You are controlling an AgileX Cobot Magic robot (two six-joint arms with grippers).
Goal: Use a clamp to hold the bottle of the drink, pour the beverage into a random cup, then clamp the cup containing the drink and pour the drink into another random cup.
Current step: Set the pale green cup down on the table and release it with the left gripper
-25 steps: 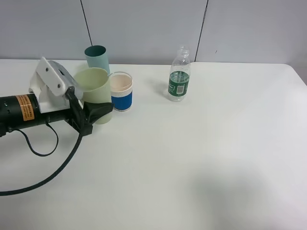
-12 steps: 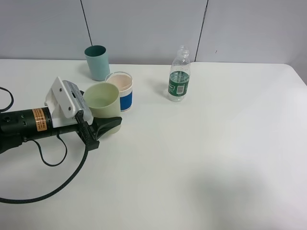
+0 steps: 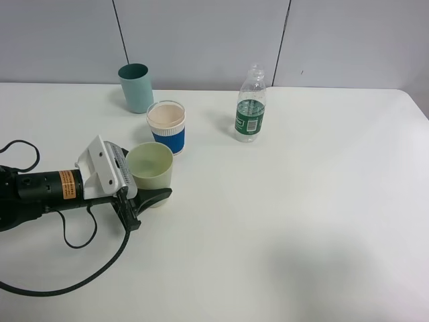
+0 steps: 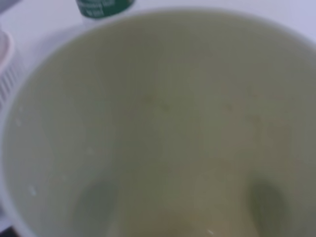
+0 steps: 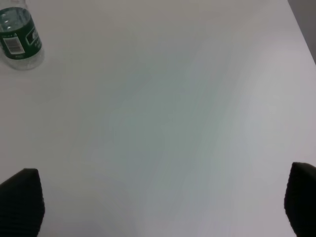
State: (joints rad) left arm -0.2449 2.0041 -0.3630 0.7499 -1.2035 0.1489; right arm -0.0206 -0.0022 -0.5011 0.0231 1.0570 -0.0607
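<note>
Surface: white surface (image 3: pixel 301 221), grey panelled wall behind.
Left clamp: left clamp (image 3: pixel 155 195) low at the near left of the surface, its fingers closed on the pale yellow-green tumbler (image 3: pixel 151 171).
Pale yellow-green tumbler: upright, mouth up; its pale inside (image 4: pixel 163 123) fills the left wrist view.
Right clamp: right clamp (image 5: pixel 163 202), fingers spread wide with nothing between them, over bare surface; the exterior high view does not show it.
Blue-banded white cup (image 3: pixel 166 127): upright, just behind the tumbler.
Bottle: bottle (image 3: pixel 251 113), uncapped, green label, upright, right of the cups and apart from them.
Teal tumbler (image 3: pixel 136 88): upright, farthest back, near the wall.
</note>
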